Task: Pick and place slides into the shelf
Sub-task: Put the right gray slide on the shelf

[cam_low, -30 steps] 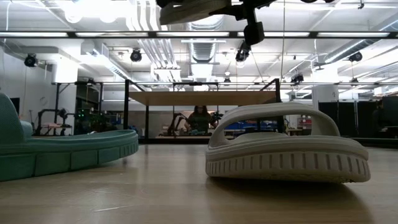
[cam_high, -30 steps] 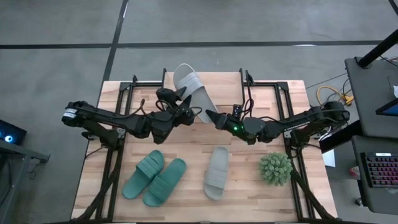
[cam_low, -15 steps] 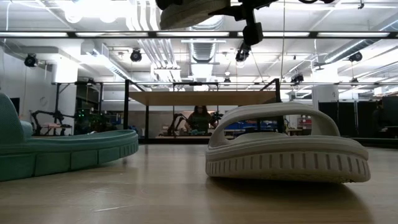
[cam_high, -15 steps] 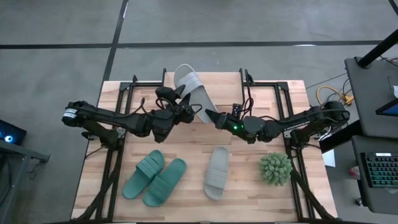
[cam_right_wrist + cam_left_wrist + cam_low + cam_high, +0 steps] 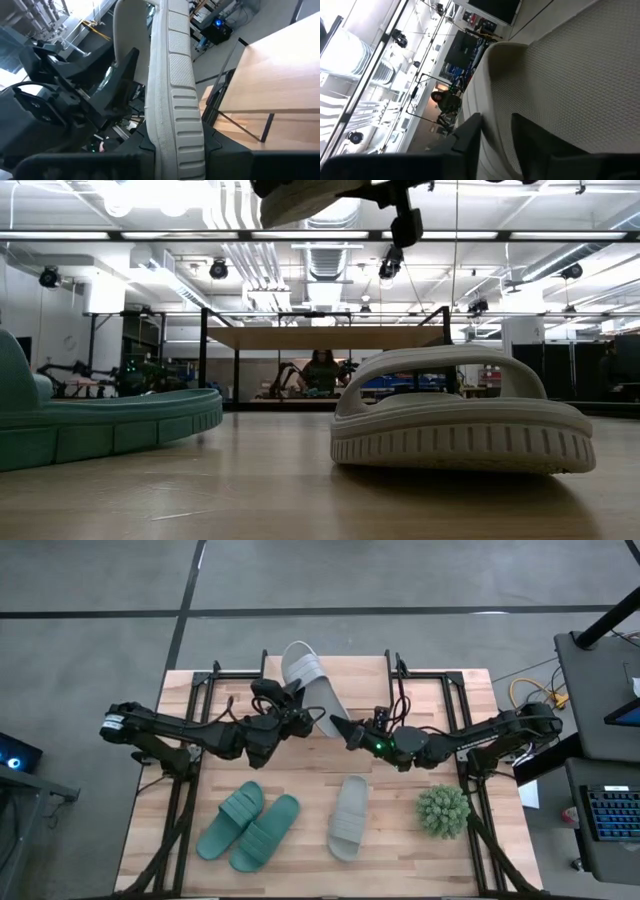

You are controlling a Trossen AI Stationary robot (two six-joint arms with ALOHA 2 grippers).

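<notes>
One pale grey slide [image 5: 312,685] hangs in the air between both grippers, over the far middle of the table and partly above the shelf [image 5: 365,675]. In the low view it shows at the top edge [image 5: 305,192], higher than the shelf top [image 5: 325,337]. My left gripper [image 5: 298,712] is closing on its strap, and my right gripper [image 5: 350,730] is shut on its near end. The second grey slide [image 5: 348,817] and the teal pair [image 5: 247,827] lie sole down on the table's near half. My left gripper has the strap's edge [image 5: 492,107] between its two fingers [image 5: 468,134], coming level from the table's left. The slide is lifted clear. My right gripper pinches the sole at its near end [image 5: 175,120], fingers [image 5: 212,142] on its two faces, coming from the right. The ribbed side wall faces its camera.
A spiky green plant ball [image 5: 443,810] sits at the near right of the table. Black frame rails run along both table sides [image 5: 185,800]. In the low view the grey slide [image 5: 460,415] and a teal slide [image 5: 100,430] stand close in front.
My right gripper keeps its hold while my left closes. In the low view the held slide has dipped a little at its left end and tipped slightly.
</notes>
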